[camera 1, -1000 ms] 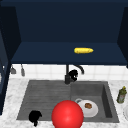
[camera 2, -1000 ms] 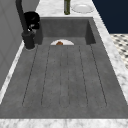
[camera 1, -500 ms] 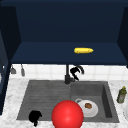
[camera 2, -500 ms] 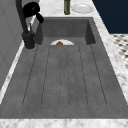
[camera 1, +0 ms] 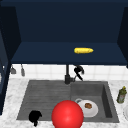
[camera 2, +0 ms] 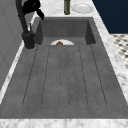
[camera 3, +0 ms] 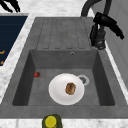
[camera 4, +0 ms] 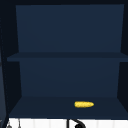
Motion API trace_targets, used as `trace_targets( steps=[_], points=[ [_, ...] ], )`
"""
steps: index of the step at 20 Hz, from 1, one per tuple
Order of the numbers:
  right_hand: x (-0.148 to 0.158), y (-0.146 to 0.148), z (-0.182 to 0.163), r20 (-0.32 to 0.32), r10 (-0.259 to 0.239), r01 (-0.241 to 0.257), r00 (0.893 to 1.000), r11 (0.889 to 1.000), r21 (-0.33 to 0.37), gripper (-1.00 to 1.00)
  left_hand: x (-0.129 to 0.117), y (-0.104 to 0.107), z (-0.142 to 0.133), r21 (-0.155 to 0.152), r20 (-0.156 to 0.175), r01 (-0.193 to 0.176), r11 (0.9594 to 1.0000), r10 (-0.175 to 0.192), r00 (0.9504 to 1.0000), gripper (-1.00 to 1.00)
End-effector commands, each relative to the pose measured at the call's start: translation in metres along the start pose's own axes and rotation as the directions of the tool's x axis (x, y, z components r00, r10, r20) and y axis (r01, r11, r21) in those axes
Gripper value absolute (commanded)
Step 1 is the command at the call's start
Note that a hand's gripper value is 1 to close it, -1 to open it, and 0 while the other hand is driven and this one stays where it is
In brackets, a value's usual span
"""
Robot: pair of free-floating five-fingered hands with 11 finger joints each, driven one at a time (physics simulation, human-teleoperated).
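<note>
Sink basin [camera 1: 106, 97] at right: right hand [camera 1: 79, 71] open beside tap [camera 1: 67, 75], gripping nothing; left hand [camera 1: 35, 116] idles, fingers unclear.

The right robot hand [camera 1: 79, 71] is black, next to the black faucet [camera 1: 67, 75]; the left robot hand [camera 1: 35, 117] is black too, at the front edge of the sink [camera 1: 45, 95]. The sink is dark grey with a mottled, stone-like surface, and its drainboard carries darker parallel grooves. Inside the sink basin lies a white plate [camera 1: 88, 108] with a brown piece of food [camera 1: 88, 105] on it. A bright red ball [camera 1: 67, 115] shows at the sink's front edge. The tabletop [camera 1: 10, 100] around the sink is white marble with grey veins. Right of the sink stands an olive-green bottle [camera 1: 121, 95] with a yellow cap. Above the sink the open cabinet [camera 4: 67, 37] is dark navy blue, and a yellow corn cob [camera 1: 83, 50] lies on its lowest shelf. The wall behind the faucet is white tile.
</note>
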Motion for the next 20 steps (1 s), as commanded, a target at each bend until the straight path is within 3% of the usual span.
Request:
trace_targets(
  steps=[1,8,14,20],
  points=[
    [-0.005,0.02,-0.007,0.02,-0.006,0.006,1.0,1.0,0.005,-1.0,0.0,0.0,0.0,0.0,0.0,0.0,1.0,0.0,1.0,0.0],
    [-0.009,0.046,-0.004,0.052,-0.021,0.023,0.998,0.999,-0.048,-1.0,0.0,0.0,0.0,0.0,0.0,0.0,1.0,0.0,1.0,0.0],
    [-0.035,0.061,-0.003,0.109,-0.088,0.106,0.99,0.98,-0.167,-1.0,0.0,0.0,0.0,0.0,0.0,0.0,1.0,0.0,1.0,0.0],
    [-0.042,0.088,-0.012,0.132,-0.082,0.099,0.988,0.987,-0.126,-1.0,0.0,0.0,0.0,0.0,0.0,0.0,1.0,0.0,1.0,0.0]
  ],
)
